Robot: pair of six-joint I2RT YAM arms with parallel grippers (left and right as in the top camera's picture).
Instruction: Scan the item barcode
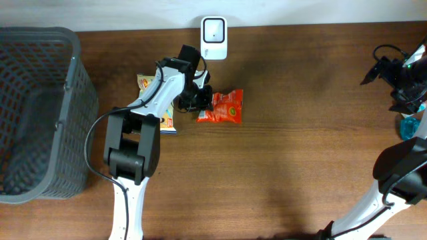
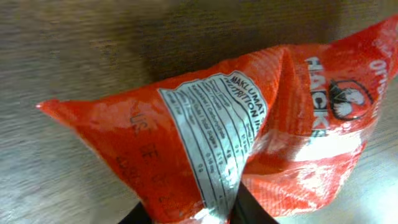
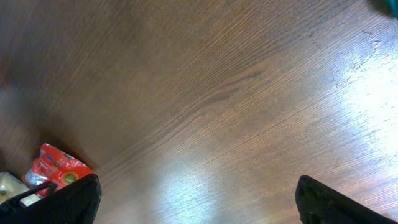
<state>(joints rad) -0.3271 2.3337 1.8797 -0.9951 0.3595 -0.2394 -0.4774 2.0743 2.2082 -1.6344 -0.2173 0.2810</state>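
Working across the overhead view, the grey basket [image 1: 40,113] sits at far left and a yellow packet [image 1: 144,82] lies partly under my left arm. The orange snack packet [image 1: 224,107] is on the wood left of centre, just below the white scanner [image 1: 213,30] at the top edge.

I judge the step in hand to be securing the orange packet so I can present it to the scanner. To do it well I want a firm pinch on the crimped edge, not the slippery belly of the bag. I'd lift slowly and turn the wrist so the printed back faces the scanner window. The left wrist view shows the nutrition panel and the logo and lettering; I can't find the barcode yet.

The left gripper [image 2: 191,214] is nearly closed, its jaws pinched on the packet's near edge, with the film bunched between them. The right gripper [image 3: 196,198], at far right in the overhead view, stands wide apart over bare wood, holding nothing.
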